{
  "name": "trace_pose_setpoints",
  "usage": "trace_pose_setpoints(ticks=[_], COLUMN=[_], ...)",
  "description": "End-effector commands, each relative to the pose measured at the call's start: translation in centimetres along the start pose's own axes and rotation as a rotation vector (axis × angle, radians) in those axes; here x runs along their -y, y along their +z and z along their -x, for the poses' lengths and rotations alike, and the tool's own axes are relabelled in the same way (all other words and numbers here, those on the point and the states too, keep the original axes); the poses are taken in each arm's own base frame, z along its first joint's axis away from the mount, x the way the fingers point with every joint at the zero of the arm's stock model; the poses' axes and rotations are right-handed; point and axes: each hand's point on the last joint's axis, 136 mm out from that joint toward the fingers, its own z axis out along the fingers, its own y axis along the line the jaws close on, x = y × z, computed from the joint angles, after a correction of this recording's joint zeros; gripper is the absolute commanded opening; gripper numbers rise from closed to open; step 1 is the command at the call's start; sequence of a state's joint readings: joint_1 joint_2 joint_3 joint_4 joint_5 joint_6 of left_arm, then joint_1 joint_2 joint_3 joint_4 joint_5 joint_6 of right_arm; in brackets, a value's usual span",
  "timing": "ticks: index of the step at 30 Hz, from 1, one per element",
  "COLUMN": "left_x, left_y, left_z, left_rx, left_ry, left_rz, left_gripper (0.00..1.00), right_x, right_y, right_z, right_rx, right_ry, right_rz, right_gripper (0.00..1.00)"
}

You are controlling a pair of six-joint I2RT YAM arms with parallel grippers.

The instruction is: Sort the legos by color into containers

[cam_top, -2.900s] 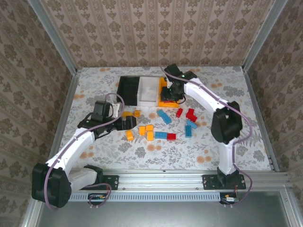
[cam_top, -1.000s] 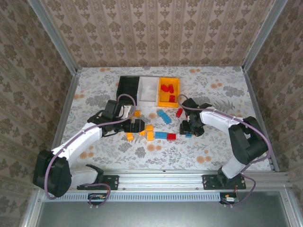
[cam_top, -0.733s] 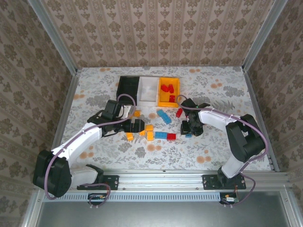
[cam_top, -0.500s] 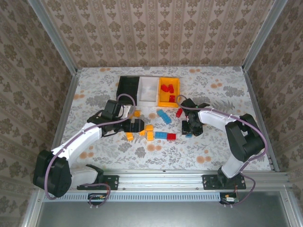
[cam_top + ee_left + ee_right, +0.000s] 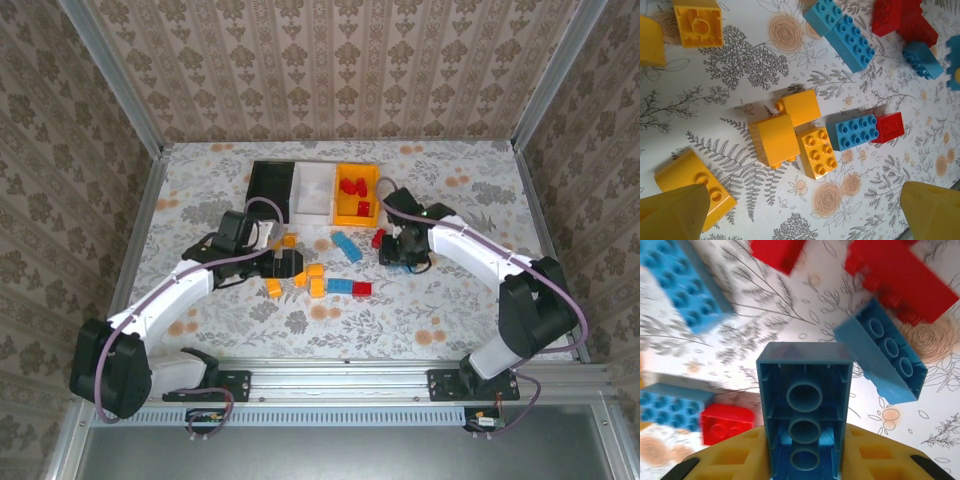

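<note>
**Sorting scene, overhead and wrist views.** The right gripper (image 5: 805, 462) has its fingers closed on a light blue rectangular plastic brick (image 5: 805, 410), whose hollow underside faces the wrist camera. It is over loose red and blue bricks near the orange plastic bin (image 5: 343, 213). The left gripper (image 5: 802, 207), fingers spread wide and empty, hovers over yellow-orange plastic bricks (image 5: 790, 135). The black plastic bin (image 5: 268, 188), white plastic bin (image 5: 313, 195) and orange bin stand side by side. The orange bin holds red plastic bricks (image 5: 352, 187).

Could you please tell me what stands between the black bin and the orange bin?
The white bin stands between the black bin and the orange bin, the three in one row; the top external view shows it.
</note>
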State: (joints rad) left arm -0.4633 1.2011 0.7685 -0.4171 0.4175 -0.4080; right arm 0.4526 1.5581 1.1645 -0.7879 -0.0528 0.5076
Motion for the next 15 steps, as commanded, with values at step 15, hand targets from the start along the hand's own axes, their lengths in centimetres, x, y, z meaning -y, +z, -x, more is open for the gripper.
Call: trace_pose_setpoints(ticks=[15], left_x=[-4.0], left_y=[-3.7], left_z=[-0.9], left_rx=[0.121], left_ry=[-0.126], left_rz=[0.049], left_gripper=[1.0], right_x=[-15.9], right_y=[1.1], right_z=[15.1], right_rx=[0.087], right_ry=[-0.06], right_rz=[0.333], right_gripper=[0.32])
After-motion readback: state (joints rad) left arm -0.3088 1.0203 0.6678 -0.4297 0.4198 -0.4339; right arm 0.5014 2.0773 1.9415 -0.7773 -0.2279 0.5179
